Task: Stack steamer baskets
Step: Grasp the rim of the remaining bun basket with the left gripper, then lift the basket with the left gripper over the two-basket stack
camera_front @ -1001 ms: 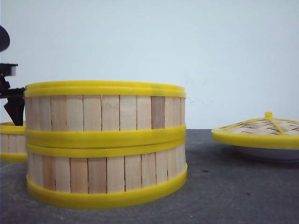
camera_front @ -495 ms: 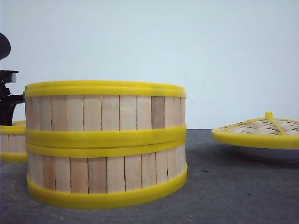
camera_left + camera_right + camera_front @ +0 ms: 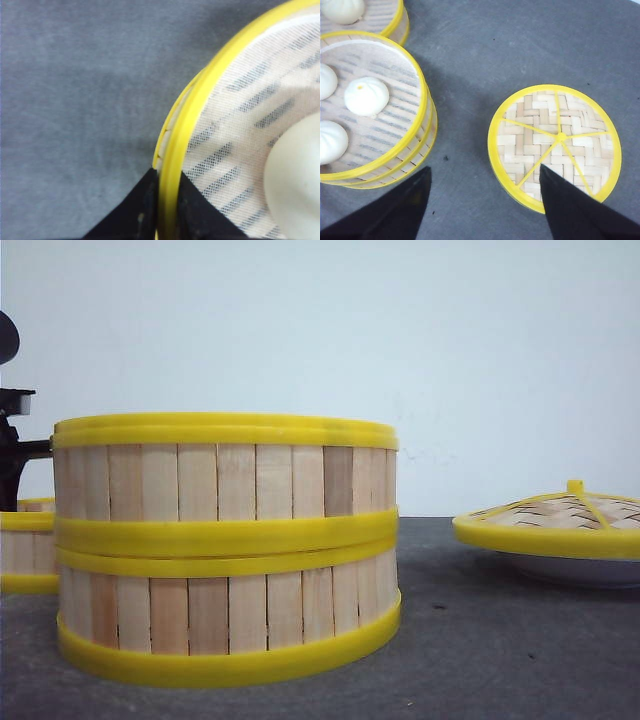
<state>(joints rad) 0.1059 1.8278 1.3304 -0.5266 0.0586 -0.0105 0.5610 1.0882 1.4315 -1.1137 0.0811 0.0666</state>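
Two steamer baskets stand stacked, the upper basket [image 3: 225,480] on the lower one [image 3: 225,612]; from above, the stack [image 3: 395,145] holds three white buns. A third steamer basket [image 3: 22,550] [image 3: 397,22] sits behind it at the far left. My left gripper [image 3: 12,465] [image 3: 167,175] is shut on that basket's yellow rim [image 3: 200,105], one finger outside the wall and one inside over the mesh liner, beside a white bun [image 3: 295,180]. My right gripper [image 3: 485,168] hangs open above the bare table between the stack and the lid, holding nothing.
A domed woven lid [image 3: 560,515] [image 3: 555,145] with a yellow rim rests on a white plate [image 3: 580,572] at the right. Dark grey table [image 3: 485,60] lies between the lid and the stack. A pale wall stands behind.
My left gripper has shifted left toward the frame edge in the front view, and the third basket has shifted slightly with it. The stack and lid have not moved.
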